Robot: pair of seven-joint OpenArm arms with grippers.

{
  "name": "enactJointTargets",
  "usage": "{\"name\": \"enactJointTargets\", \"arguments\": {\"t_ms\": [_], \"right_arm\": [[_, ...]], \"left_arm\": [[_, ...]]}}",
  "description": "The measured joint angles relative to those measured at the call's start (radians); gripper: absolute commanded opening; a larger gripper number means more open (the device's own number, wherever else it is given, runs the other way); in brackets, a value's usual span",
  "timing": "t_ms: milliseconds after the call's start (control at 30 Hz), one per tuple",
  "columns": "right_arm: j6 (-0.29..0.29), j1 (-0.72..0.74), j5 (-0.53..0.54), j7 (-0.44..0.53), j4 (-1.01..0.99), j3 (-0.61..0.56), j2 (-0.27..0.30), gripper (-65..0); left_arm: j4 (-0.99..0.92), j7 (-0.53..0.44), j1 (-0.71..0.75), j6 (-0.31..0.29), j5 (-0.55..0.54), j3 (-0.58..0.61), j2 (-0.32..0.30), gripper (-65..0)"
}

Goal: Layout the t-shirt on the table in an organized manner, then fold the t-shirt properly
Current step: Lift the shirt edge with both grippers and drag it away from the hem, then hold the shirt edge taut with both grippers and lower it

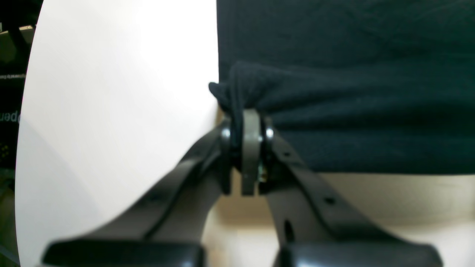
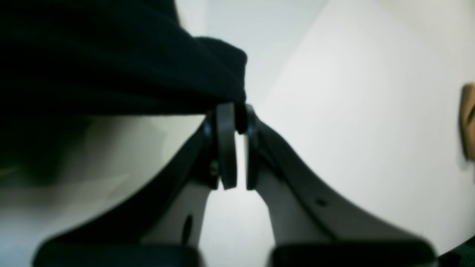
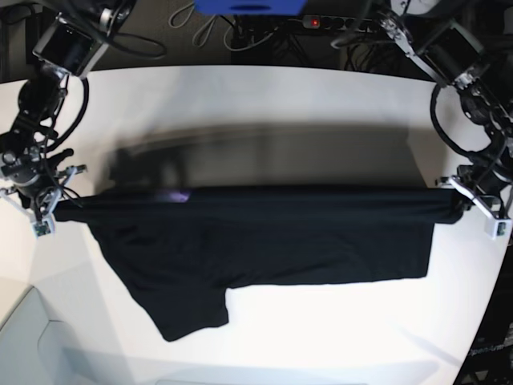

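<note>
Fingers [image 1: 251, 148] of both grippers pinch the t-shirt [image 3: 264, 241], stretched taut between arms above the table [image 3: 264, 96].

A robotics lab: a large white table [image 3: 264, 96], with tangled cables [image 3: 200, 24] and a power strip [image 3: 333, 22] at 12 o'clock behind it.

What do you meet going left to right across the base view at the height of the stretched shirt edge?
Right gripper → small purple patch → black cloth t-shirt → left gripper → bare white table.
</note>
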Motion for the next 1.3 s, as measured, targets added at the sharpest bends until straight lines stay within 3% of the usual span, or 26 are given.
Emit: {"name": "enactJointTargets", "arguments": {"t_ms": [700, 1033, 1300], "right_arm": [[-0.001, -0.359, -0.003, 0.017, 0.164, 0.001, -0.058, -65.0], [-0.001, -0.39, 0.013, 0.021, 0.163, 0.088, -0.074, -65.0], [-0.001, -0.424, 0.008, 0.019, 0.163, 0.093, -0.099, -65.0]], "left_arm": [[0.003, -0.015, 0.242, 0.003, 0.005, -0.003, -0.022, -64.6], [0.003, -0.014, 0.35, 0.002, -0.014, 0.001, -0.018, -64.6], [0.003, -0.019, 0.378, 0.003, -0.014, 0.001, -0.019, -64.6]]}}
